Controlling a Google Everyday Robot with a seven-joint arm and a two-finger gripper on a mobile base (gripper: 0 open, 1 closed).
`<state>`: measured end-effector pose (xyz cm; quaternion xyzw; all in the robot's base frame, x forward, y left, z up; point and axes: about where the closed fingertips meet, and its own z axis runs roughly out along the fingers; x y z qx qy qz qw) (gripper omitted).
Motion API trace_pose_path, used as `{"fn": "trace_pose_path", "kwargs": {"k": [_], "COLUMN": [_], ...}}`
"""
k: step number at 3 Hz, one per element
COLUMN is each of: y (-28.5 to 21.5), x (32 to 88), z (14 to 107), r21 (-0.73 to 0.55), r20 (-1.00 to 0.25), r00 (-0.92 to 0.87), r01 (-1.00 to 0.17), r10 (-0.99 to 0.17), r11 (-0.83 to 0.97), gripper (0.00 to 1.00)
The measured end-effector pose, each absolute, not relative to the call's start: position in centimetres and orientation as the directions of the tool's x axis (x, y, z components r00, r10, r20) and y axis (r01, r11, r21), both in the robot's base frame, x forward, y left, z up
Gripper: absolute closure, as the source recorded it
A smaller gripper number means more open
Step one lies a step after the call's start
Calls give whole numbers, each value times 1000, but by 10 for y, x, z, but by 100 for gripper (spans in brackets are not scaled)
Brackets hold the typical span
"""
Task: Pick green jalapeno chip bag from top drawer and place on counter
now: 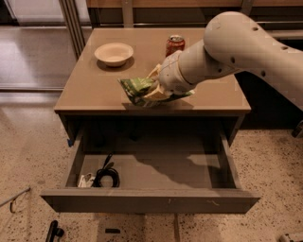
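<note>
The end effector [154, 90], gripping the bag [135, 87], hangs over the front edge of the desk [90, 92]. Below it and to both sides spreads speckled floor [28, 142]. Far to its left, past metal posts [71, 21], a glossy floor [33, 56] catches pale light. Behind it runs a wooden rail [189, 3], and dark furniture [267, 113] stands to its right.

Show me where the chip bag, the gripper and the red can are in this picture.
green jalapeno chip bag [134, 89], camera view, its crinkled green front.
gripper [152, 89], camera view, between its fingertips, shut on the bag over the counter [92, 87] front.
red soda can [174, 46], camera view, middle of its side.
</note>
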<state>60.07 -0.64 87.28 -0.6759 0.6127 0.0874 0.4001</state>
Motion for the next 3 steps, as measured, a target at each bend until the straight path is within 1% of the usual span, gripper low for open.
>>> {"fn": "trace_pose_path", "kwargs": {"k": [1,3], "y": [1,14], "x": [644,689], "z": [862,858], "r21": [-412,-386], "r20": [-625,-657], "r00": [206,181], "r01": [-906,-915], "r10": [-753,-732], "r11": [94,120], "gripper": [100,100]}}
